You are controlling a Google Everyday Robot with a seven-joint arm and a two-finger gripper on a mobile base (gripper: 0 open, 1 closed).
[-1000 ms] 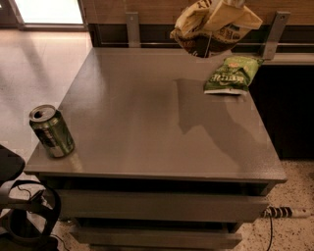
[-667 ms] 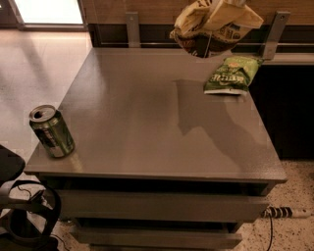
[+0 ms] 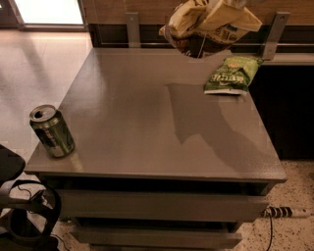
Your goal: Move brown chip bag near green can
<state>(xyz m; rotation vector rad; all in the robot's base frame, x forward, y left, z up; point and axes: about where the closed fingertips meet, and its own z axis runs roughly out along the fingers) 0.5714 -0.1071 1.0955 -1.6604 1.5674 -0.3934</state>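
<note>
The brown chip bag (image 3: 211, 27) hangs above the table (image 3: 147, 127), long axis left-right, below the end effector (image 3: 241, 3), grip state unclear.

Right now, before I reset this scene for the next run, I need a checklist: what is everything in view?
brown chip bag: one, dark brown and cream, in the air above the table's far edge
green can: one, green with a silver top, upright at the table's near left corner
green chip bag: one, green, lying flat at the table's far right
table: one, grey, drawers beneath, centre
metal brackets: two, grey, behind the table
cable: one, striped, on the floor at lower right
black object: one, on the floor at lower left, unidentifiable
gripper: one, pale grey, a sliver at the top edge above the brown chip bag
</note>
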